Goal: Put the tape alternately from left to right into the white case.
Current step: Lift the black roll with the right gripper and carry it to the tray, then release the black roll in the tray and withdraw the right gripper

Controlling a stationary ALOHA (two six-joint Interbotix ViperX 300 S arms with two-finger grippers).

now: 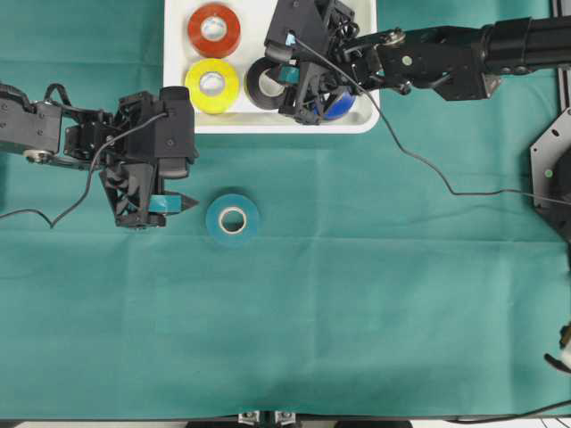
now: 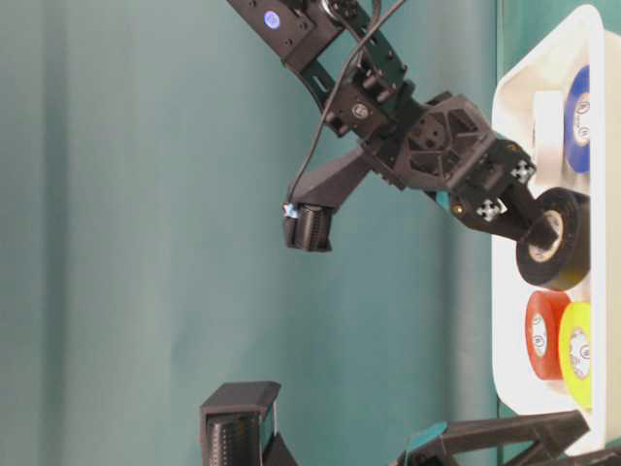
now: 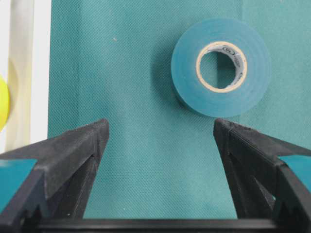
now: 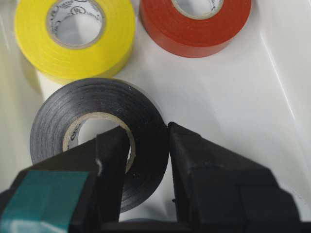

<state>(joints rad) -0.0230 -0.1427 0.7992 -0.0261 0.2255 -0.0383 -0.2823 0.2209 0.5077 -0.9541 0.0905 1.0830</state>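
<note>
The left gripper (image 1: 183, 203) is hovering low over the green cloth (image 1: 357, 294), its arm reaching in level from the left side, jaws standing wide apart and holding nothing. Just beyond its fingertips the teal-green roll (image 1: 233, 218) is lying flat on the cloth, apart from the jaws and outside the white case (image 1: 178, 89); in the left wrist view it is sitting ahead and slightly to the right of the gap between the fingers.

Farther back, the right arm is stretching in from the right side across the case, wrist rolled to one side. The right gripper (image 4: 148, 160) is pinching the wall of the black roll (image 4: 97, 141), one finger inside the pale core and one outside. From the table-level view that roll is nearly flat down inside the case, over the case floor.

Inside the case, the yellow roll (image 1: 212, 86) is lying flat just beside the black one, with the red-orange roll (image 1: 213, 29) behind it. The blue roll (image 1: 339, 107) is showing partly under the right gripper, and a white roll (image 2: 549, 121) is lying beside it in the table-level view.
</note>
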